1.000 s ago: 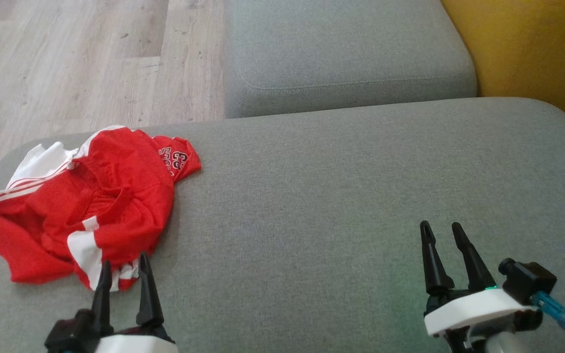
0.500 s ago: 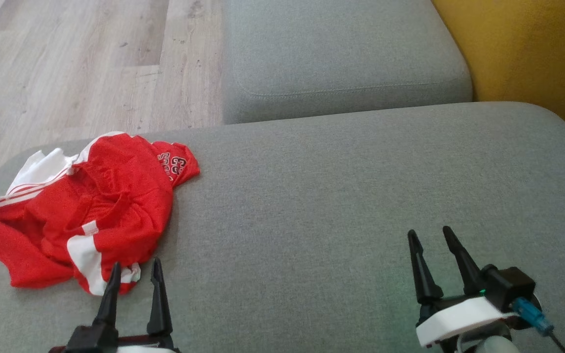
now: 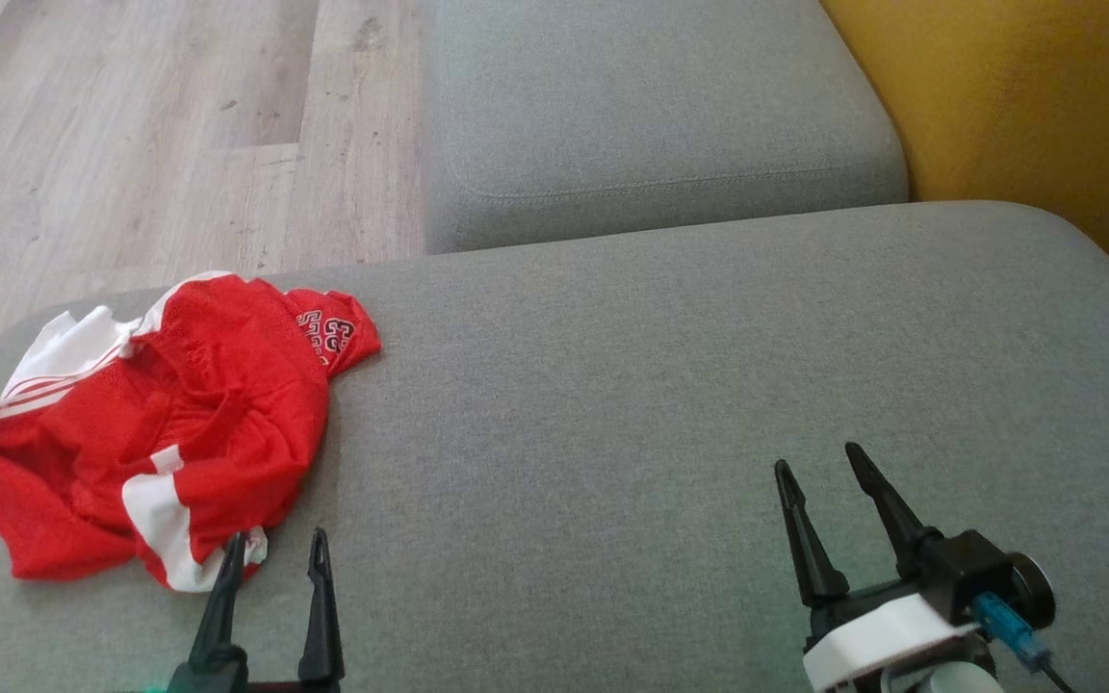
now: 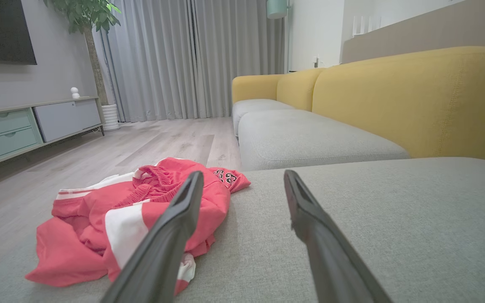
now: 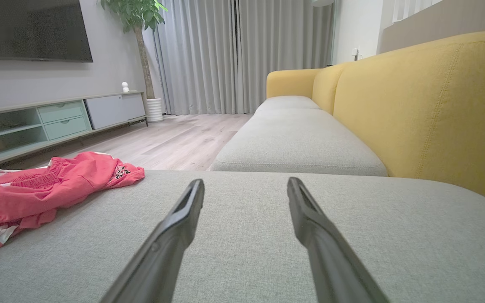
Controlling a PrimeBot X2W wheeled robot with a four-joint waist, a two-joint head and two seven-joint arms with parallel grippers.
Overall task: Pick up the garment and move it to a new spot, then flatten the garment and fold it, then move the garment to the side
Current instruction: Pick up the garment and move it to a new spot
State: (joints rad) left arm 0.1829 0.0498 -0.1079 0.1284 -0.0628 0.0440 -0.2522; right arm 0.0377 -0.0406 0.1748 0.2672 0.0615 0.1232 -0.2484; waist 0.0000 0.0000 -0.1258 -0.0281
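The red-and-white garment (image 3: 160,433) lay crumpled at the left of the head view, near the rounded corner of the grey sofa cushion (image 3: 660,385). The left pincer (image 3: 278,536), at lower left, was apart and empty, its tips at the garment's near hem, likely lined up for the first pick. The right pincer (image 3: 816,456), also apart and empty, hung at lower right over bare cushion, probably leaving room.

black gripper fingers (image 3: 805,539), white wrist shell (image 3: 872,640), blue plug (image 3: 1002,616).

A grey fabric cushion (image 3: 670,385) carries a crumpled red-and-white garment (image 3: 160,433) at its left end.
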